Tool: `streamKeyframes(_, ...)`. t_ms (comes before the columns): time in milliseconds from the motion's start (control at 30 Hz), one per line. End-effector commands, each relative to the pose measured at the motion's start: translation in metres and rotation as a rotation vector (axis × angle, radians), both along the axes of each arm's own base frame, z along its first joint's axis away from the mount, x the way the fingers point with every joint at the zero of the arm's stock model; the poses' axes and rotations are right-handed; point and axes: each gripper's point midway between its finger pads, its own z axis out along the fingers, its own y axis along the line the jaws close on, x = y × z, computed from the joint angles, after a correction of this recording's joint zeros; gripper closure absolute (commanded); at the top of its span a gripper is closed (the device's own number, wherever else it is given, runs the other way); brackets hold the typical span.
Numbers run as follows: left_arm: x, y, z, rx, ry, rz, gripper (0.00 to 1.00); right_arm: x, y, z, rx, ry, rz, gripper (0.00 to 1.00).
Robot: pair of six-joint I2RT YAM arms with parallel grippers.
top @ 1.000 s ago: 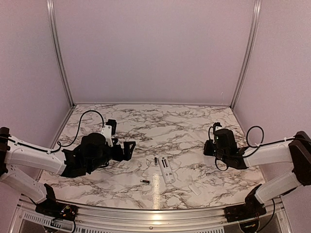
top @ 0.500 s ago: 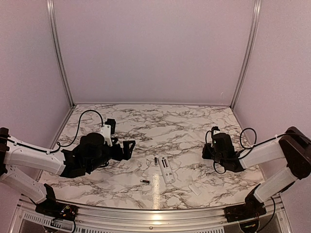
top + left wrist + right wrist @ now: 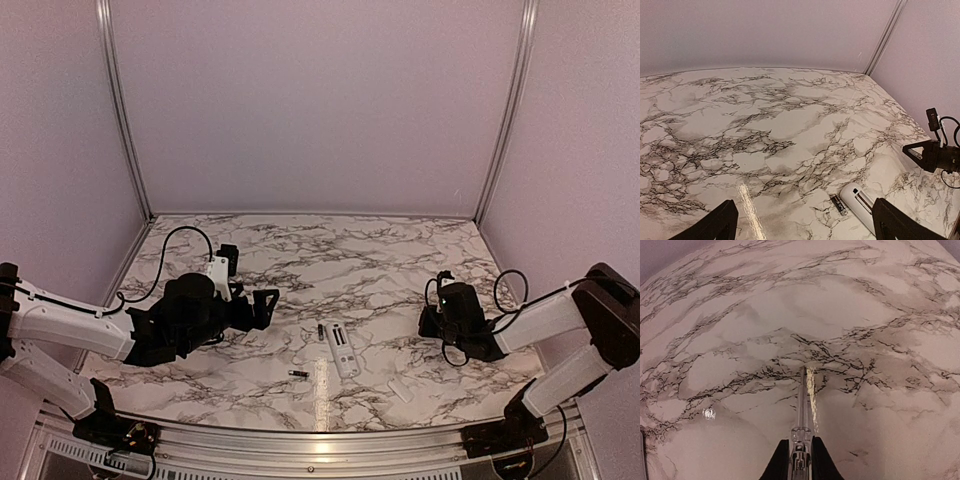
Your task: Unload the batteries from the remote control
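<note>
Batteries (image 3: 319, 330) tiny, slick, likely roll, so pinch mid-barrel; left jaws wide open, empty; right jaws shut on thin stick (image 3: 802, 390).

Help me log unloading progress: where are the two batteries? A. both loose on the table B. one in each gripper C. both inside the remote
A: one battery lies beside the remote control, the other battery nearer the arms, both on the marble table.
</note>
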Motion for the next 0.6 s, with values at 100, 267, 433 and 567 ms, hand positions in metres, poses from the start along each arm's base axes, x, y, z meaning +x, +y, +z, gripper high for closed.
streamKeyframes(100, -0.001, 0.002, 0.006, -0.016, -0.017, -0.011, 0.02, -0.003, -0.003, -0.002, 0.015, 0.018, -0.009, 0.86)
streamKeyframes(267, -0.001, 0.002, 0.007, -0.018, -0.017, -0.011, 0.02, -0.004, -0.002, -0.006, 0.011, 0.032, -0.003, 0.85)
streamKeyframes(433, -0.002, 0.002, 0.006, -0.017, -0.016, -0.013, 0.02, -0.005, 0.000, -0.013, 0.005, 0.056, 0.009, 0.84)
streamKeyframes(567, -0.001, 0.002, 0.006, -0.017, -0.017, -0.012, 0.02, -0.006, 0.002, -0.018, 0.000, 0.074, 0.018, 0.81)
